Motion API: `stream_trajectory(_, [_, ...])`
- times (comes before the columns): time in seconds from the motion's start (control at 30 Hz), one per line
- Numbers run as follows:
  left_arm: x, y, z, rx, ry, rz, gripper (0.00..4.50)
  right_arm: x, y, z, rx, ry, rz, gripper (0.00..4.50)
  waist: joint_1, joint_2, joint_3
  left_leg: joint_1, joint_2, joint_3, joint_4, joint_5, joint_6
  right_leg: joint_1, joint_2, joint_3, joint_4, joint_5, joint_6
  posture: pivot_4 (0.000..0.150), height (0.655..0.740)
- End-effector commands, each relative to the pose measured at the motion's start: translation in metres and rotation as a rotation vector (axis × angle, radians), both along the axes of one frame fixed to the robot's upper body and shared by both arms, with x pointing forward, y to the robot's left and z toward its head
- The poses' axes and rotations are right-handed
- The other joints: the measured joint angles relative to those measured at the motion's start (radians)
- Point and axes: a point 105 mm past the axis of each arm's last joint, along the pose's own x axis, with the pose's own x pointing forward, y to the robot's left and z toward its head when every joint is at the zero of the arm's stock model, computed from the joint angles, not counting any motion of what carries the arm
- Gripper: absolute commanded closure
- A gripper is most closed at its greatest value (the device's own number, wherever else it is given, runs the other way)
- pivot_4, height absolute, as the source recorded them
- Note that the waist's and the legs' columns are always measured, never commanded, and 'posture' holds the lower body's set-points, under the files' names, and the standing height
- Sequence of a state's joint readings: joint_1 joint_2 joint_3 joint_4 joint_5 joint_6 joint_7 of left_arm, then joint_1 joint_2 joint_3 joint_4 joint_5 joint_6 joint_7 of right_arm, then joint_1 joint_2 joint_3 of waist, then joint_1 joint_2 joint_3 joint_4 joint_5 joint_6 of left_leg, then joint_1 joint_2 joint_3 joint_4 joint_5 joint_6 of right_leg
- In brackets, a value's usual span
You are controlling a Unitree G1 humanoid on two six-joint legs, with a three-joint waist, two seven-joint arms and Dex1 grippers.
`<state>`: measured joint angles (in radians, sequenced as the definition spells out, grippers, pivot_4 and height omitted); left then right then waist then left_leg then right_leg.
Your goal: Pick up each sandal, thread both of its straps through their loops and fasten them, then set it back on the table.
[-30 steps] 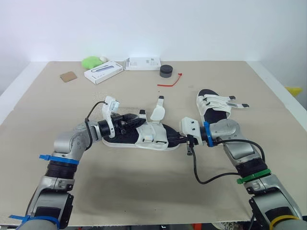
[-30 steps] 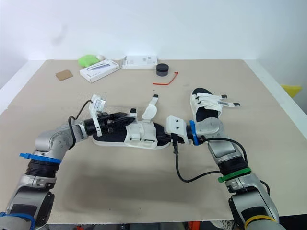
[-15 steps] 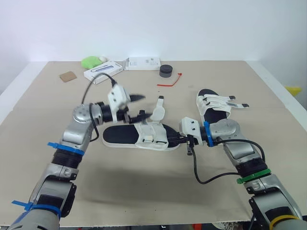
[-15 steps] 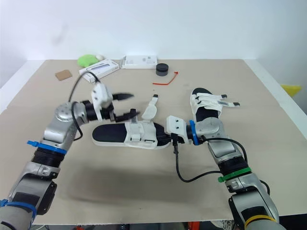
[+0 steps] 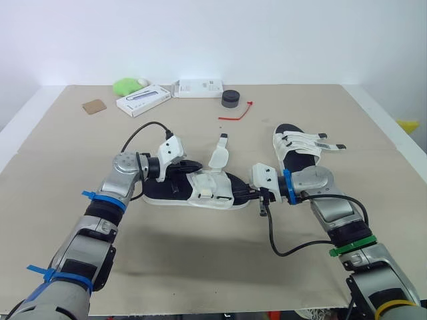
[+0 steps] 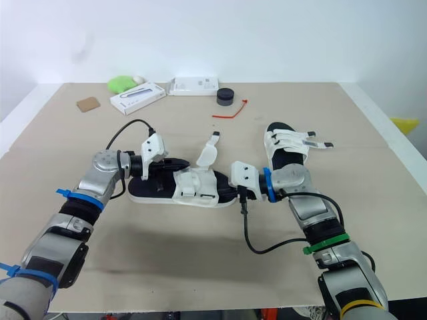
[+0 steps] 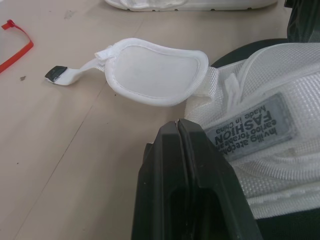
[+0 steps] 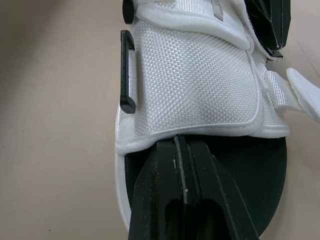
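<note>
I see left claw (image 7: 178,123) squeezed shut, nothing in it, tip against white mesh of near sandal (image 5: 197,190). Grey label (image 7: 250,129) reads "Made in China", "FASHION". Right claw (image 8: 179,141) also shut, empty, at sandal's end. Sandal flat on table (image 5: 200,267), one strap (image 5: 217,155) sticking up. Second sandal (image 5: 297,148) near right arm.

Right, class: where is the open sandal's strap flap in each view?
Left eye view: strap flap stands mid-table, above the sandal.
Right eye view: flap in the same spot.
Left wrist view: flap beside the grey label.
Right wrist view: probably the flap past the mesh.
Shared landmark: white mesh upper.
</note>
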<state>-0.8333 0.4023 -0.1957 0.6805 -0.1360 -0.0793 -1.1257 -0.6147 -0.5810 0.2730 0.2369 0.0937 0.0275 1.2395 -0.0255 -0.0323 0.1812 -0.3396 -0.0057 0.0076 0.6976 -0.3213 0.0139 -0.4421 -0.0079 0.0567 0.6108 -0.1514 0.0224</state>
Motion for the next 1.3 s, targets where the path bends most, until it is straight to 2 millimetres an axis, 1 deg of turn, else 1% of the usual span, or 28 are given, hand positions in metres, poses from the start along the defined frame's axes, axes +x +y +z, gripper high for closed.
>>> stream_trajectory(0.03, [0.001, 0.0, -0.001, 0.037, 0.027, -0.016, 4.44, -0.001, -0.001, -0.004, -0.01, 0.008, -0.012, 4.5, 0.0, 0.0, 0.0, 0.0, 0.0, 0.0, 0.0, 0.0, 0.0, 0.0, 0.0, 0.0, 0.0, 0.0, 0.0, 0.15, 0.74])
stream_trajectory(0.1, [0.003, 0.0, -0.003, 0.047, 0.044, -0.006, 4.44, -0.001, -0.001, -0.004, -0.009, 0.008, -0.012, 4.5, 0.0, 0.0, 0.0, 0.0, 0.0, 0.0, 0.0, 0.0, 0.0, 0.0, 0.0, 0.0, 0.0, 0.0, 0.0, 0.15, 0.74])
stream_trajectory(0.17, [0.008, 0.0, 0.001, 0.0, 0.082, 0.029, 4.44, -0.001, -0.001, -0.004, -0.009, 0.007, -0.013, 4.5, 0.0, 0.0, 0.0, 0.0, 0.0, 0.0, 0.0, 0.0, 0.0, 0.0, 0.0, 0.0, 0.0, 0.0, 0.0, 0.15, 0.74])
stream_trajectory(0.23, [0.014, -0.001, 0.011, -0.092, 0.151, 0.069, 4.44, -0.001, -0.001, -0.004, -0.009, 0.006, -0.013, 4.5, 0.001, 0.0, 0.0, 0.0, 0.0, 0.0, 0.0, 0.0, 0.0, 0.0, 0.0, 0.0, 0.0, 0.0, 0.0, 0.15, 0.74])
stream_trajectory(0.33, [0.024, -0.002, 0.03, -0.26, 0.314, 0.128, 4.44, -0.001, -0.002, -0.005, -0.01, 0.005, -0.015, 4.5, 0.0, 0.0, 0.0, -0.001, 0.0, 0.0, 0.001, 0.0, 0.0, 0.0, 0.001, 0.0, 0.0, 0.0, 0.001, 0.15, 0.74])
stream_trajectory(0.4, [0.026, -0.003, 0.036, -0.328, 0.422, 0.14, 4.44, -0.001, -0.001, -0.005, -0.009, 0.004, -0.015, 4.5, -0.002, 0.0, 0.0, -0.001, 0.0, -0.001, 0.001, 0.0, 0.0, 0.0, 0.001, -0.001, 0.0, 0.0, 0.001, 0.15, 0.74])
stream_trajectory(0.47, [0.027, -0.004, 0.041, -0.364, 0.482, 0.147, 4.44, -0.001, -0.001, -0.005, -0.009, 0.003, -0.015, 4.5, -0.004, 0.0, 0.0, -0.001, 0.0, -0.001, 0.001, 0.0, 0.0, 0.0, 0.001, -0.001, 0.0, 0.0, 0.0, 0.15, 0.74])
stream_trajectory(0.5, [0.027, -0.006, 0.044, -0.386, 0.51, 0.149, 3.93, -0.001, -0.001, -0.005, -0.009, 0.003, -0.016, 4.5, -0.004, 0.0, 0.0, -0.001, 0.0, -0.002, 0.001, 0.0, 0.001, 0.0, 0.001, -0.001, 0.0, 0.0, 0.0, 0.15, 0.74])
stream_trajectory(0.53, [0.03, -0.006, 0.044, -0.394, 0.538, 0.169, 3.57, -0.001, -0.001, -0.005, -0.009, 0.001, -0.016, 4.5, -0.005, 0.0, 0.0, -0.001, 0.0, -0.002, 0.001, 0.0, 0.001, 0.0, 0.001, -0.001, 0.0, 0.0, 0.0, 0.15, 0.74])
stream_trajectory(0.6, [0.034, -0.008, 0.045, -0.412, 0.588, 0.196, 2.7, 0.0, -0.001, -0.005, -0.009, -0.001, -0.015, 4.5, -0.005, 0.0, 0.0, -0.001, -0.001, -0.002, 0.001, -0.001, 0.001, 0.0, 0.001, -0.001, 0.0, 0.0, 0.0, 0.15, 0.74])
stream_trajectory(0.63, [0.035, -0.009, 0.045, -0.42, 0.615, 0.207, 2.48, 0.0, -0.001, -0.005, -0.009, -0.002, -0.015, 4.5, -0.005, 0.0, 0.0, -0.001, -0.001, -0.002, 0.001, -0.001, 0.001, 0.0, 0.001, -0.001, 0.0, 0.0, 0.0, 0.15, 0.74])
stream_trajectory(0.67, [0.036, -0.011, 0.044, -0.409, 0.622, 0.211, 1.95, 0.0, -0.001, -0.004, -0.008, -0.003, -0.015, 4.5, -0.005, 0.0, 0.0, -0.001, -0.001, -0.002, 0.001, -0.001, 0.001, 0.0, 0.001, -0.001, 0.0, 0.0, 0.0, 0.15, 0.74])
stream_trajectory(0.73, [0.038, -0.015, 0.037, -0.378, 0.661, 0.239, 1.23, 0.0, 0.0, -0.004, -0.006, -0.005, -0.014, 4.5, -0.005, -0.001, 0.0, -0.001, -0.001, -0.002, 0.001, -0.001, 0.001, 0.0, 0.001, -0.001, 0.0, 0.0, 0.0, 0.15, 0.74])
stream_trajectory(0.77, [0.038, -0.016, 0.035, -0.369, 0.671, 0.246, 1.1, 0.0, 0.001, -0.004, -0.006, -0.006, -0.014, 4.5, -0.006, -0.001, 0.0, -0.001, -0.001, -0.002, 0.001, -0.001, 0.001, 0.0, 0.001, -0.001, 0.0, 0.0, 0.0, 0.15, 0.74])
stream_trajectory(0.8, [0.04, -0.018, 0.031, -0.347, 0.669, 0.263, 0.52, 0.001, 0.001, -0.004, -0.004, -0.007, -0.014, 4.5, -0.007, -0.001, 0.0, -0.001, -0.001, -0.002, 0.001, -0.001, 0.001, 0.0, 0.001, -0.001, 0.0, 0.0, 0.0, 0.15, 0.74])
stream_trajectory(0.83, [0.041, -0.021, 0.029, -0.337, 0.667, 0.275, 0.16, 0.001, 0.001, -0.004, -0.004, -0.008, -0.014, 4.5, -0.008, -0.001, 0.0, -0.001, -0.001, -0.002, 0.001, -0.001, 0.001, 0.0, 0.001, -0.001, 0.0, 0.0, 0.0, 0.15, 0.74])
stream_trajectory(0.87, [0.042, -0.024, 0.028, -0.329, 0.664, 0.28, 0.07, 0.001, 0.001, -0.003, -0.003, -0.01, -0.015, 4.5, -0.009, -0.001, 0.0, -0.001, -0.001, -0.002, 0.001, -0.001, 0.001, 0.0, 0.001, -0.001, 0.0, 0.0, 0.0, 0.15, 0.74])
stream_trajectory(1.07, [0.042, -0.044, 0.032, -0.395, 0.733, 0.263, 0.07, 0.002, 0.001, -0.003, 0.001, -0.015, -0.025, 4.5, -0.013, -0.001, 0.0, -0.001, -0.001, -0.002, 0.001, -0.001, 0.001, 0.0, 0.001, 0.0, 0.001, 0.0, 0.0, 0.15, 0.74])
stream_trajectory(1.13, [0.042, -0.049, 0.035, -0.436, 0.743, 0.252, 0.07, 0.002, 0.0, -0.003, 0.002, -0.016, -0.03, 4.5, -0.017, -0.001, 0.0, -0.001, -0.001, -0.002, 0.001, -0.001, 0.001, -0.001, 0.001, 0.0, 0.0, 0.0, 0.0, 0.15, 0.74])
stream_trajectory(1.2, [0.041, -0.055, 0.043, -0.486, 0.762, 0.224, 0.07, 0.002, -0.002, -0.003, 0.0, -0.018, -0.036, 4.5, -0.018, -0.001, 0.0, -0.002, -0.001, -0.002, 0.001, -0.001, 0.001, -0.001, 0.001, 0.0, 0.001, 0.0, 0.0, 0.15, 0.74])
stream_trajectory(1.3, [0.041, -0.056, 0.05, -0.547, 0.789, 0.205, 0.07, 0.002, -0.004, -0.002, -0.002, -0.02, -0.042, 4.5, -0.019, -0.001, 0.0, -0.002, -0.002, -0.002, 0.001, -0.001, 0.0, -0.001, 0.0, 0.0, 0.0, 0.0, 0.001, 0.15, 0.74])
